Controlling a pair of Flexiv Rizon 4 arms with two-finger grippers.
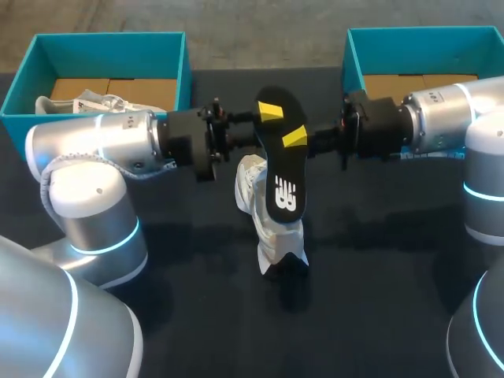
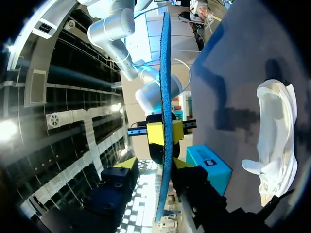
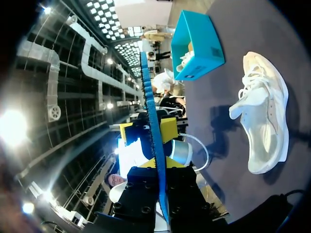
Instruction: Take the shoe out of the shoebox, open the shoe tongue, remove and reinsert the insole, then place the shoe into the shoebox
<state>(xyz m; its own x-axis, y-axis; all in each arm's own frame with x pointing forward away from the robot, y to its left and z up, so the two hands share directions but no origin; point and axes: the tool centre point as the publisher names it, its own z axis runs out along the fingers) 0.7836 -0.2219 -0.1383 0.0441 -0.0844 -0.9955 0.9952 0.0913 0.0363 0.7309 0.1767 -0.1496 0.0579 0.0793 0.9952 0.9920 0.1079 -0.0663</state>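
Right now your left gripper (image 1: 269, 112) is closing on the black insole (image 1: 282, 169), held up just above the white lace-up sneaker (image 1: 264, 228), which rests on the dark table (image 1: 370, 299). Your right gripper (image 1: 294, 138) pinches the same insole from the sneaker's other side. The insole's edge shows blue.

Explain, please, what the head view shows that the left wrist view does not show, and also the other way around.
Only the head view: the flat black face of the insole, and the left shoebox with what looks like a second white shoe inside.
Only the left wrist view: the thin blue edge of the insole, seen side-on.
Both: the left gripper closing and the right gripper shut on the insole above the table, the white shoe on the table, and the right shoebox.
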